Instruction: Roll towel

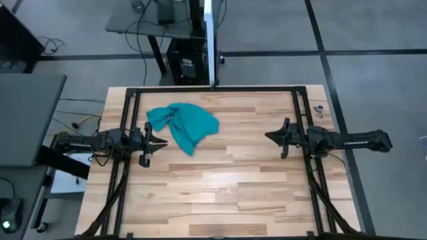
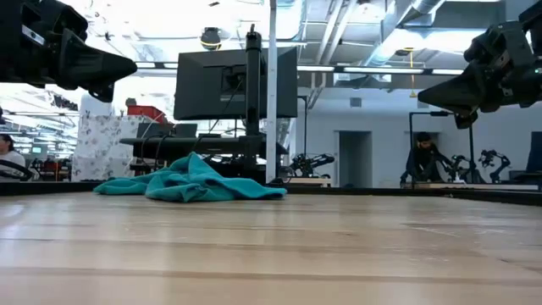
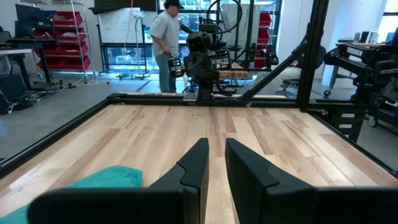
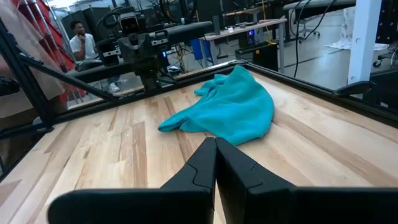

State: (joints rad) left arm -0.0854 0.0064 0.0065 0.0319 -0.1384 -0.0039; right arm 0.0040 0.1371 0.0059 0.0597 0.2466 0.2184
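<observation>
Two dark hands are held level above the pale wooden desk (image 1: pixel 220 187): left hand (image 1: pixel 162 143) slightly parted beside the crumpled teal cloth towel (image 1: pixel 187 125), right hand (image 1: pixel 268 137) closed, well apart.

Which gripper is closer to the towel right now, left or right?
Left. The left gripper sits right beside the crumpled towel, not touching it. The right gripper waits well across the table, pointing toward it.

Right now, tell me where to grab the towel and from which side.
Grip the towel at the pointed corner lying toward the table's front, coming down from above with the left end effector. The rest is a crumpled heap; that corner lies flat and sits closest.
</observation>
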